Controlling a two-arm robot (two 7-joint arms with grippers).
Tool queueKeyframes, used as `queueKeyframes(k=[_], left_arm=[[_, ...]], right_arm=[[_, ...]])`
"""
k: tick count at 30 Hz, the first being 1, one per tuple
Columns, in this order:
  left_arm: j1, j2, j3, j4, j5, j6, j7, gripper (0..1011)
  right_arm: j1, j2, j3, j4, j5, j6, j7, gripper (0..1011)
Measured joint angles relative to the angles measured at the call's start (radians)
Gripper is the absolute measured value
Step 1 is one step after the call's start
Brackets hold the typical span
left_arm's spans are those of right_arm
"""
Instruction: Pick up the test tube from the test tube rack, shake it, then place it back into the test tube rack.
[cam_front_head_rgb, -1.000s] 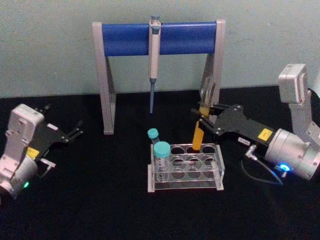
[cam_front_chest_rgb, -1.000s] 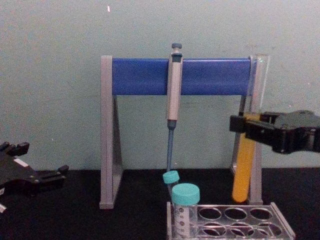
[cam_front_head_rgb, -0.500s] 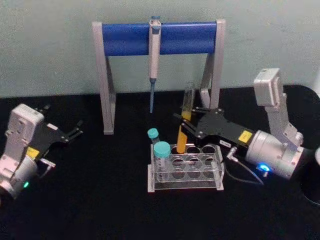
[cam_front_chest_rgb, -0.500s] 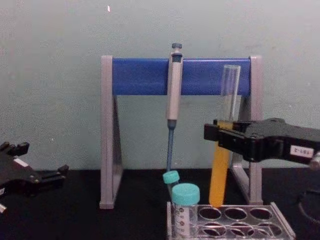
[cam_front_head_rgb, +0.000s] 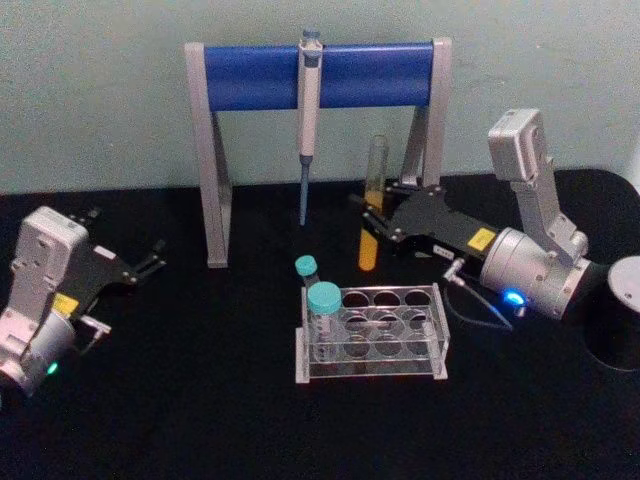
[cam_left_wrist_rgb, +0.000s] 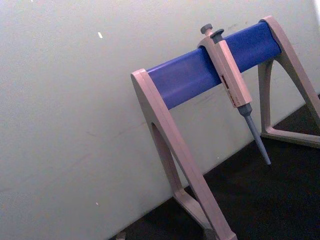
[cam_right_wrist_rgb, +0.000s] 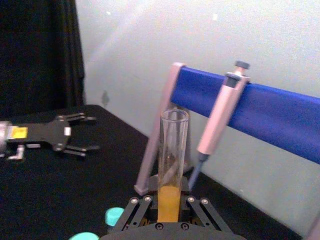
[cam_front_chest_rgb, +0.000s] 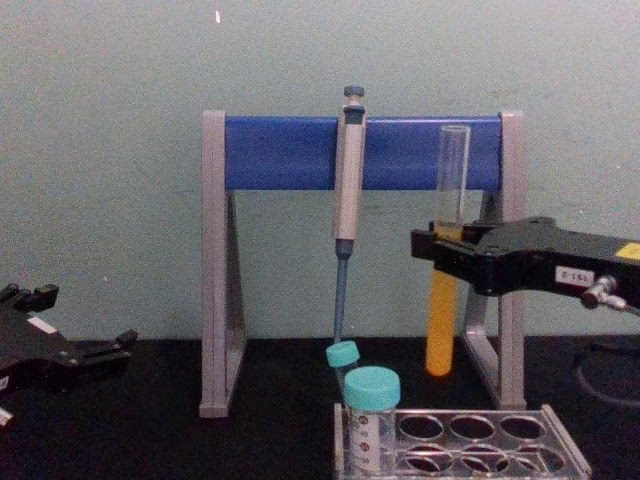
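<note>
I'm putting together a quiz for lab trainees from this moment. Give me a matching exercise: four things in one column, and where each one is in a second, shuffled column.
Things:
1. test tube
2. pipette
3. teal-capped tubes
4. left gripper

Places:
A. hanging from the blue bar of the pipette stand
B. standing at the left end of the test tube rack
C. open, parked at the left, far from the rack
D. clamped in the right gripper, lifted clear of the rack

Pairs: 1-D, 2-A, 3-B, 4-C.
</note>
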Motion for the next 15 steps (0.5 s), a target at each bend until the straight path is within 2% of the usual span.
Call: queueKeyframes(k=[8,15], left_arm=[[0.0,0.0,0.0,0.0,0.0,0.0,0.0,1001],[0.0,0.0,0.0,0.0,0.0,0.0,0.0,1001]], right_arm=[[-0.014,0.011,0.027,-0.003,-0.003,-0.001,-0.008,225],[-0.07,0.043,0.056,-0.061,0.006,0.001,-0.012,226]])
